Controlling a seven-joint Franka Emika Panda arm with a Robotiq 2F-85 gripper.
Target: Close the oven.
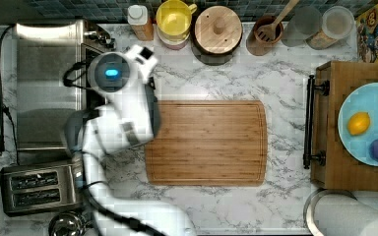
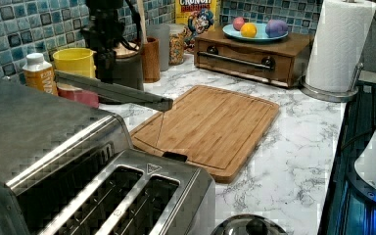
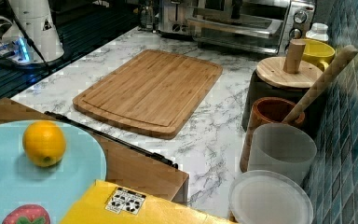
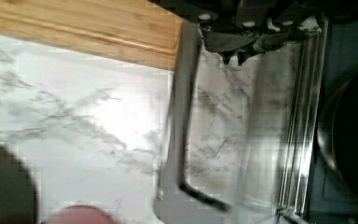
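The oven (image 1: 44, 73) stands at the top view's left, its steel top bright. Its glass door (image 2: 117, 92) hangs open, lying nearly flat over the counter, with the bar handle (image 4: 182, 116) along its outer edge. In the right view the oven (image 3: 261, 23) shows its knobs (image 3: 300, 17) and the lowered door (image 3: 235, 27). My arm (image 1: 123, 103) reaches over the door. My gripper (image 4: 233, 57) is just above the glass pane, inside the handle, fingertips close together and holding nothing. From the left view the gripper (image 2: 105, 68) stands upright over the door.
A two-slot toaster (image 1: 34, 189) sits beside the oven. A bamboo cutting board (image 1: 206, 142) lies in front of the door. A bottle (image 1: 140, 22), yellow cup (image 1: 174, 19) and lidded pot (image 1: 218, 32) line the back. A wooden drawer box (image 1: 334, 167) holds a fruit plate (image 1: 347, 105).
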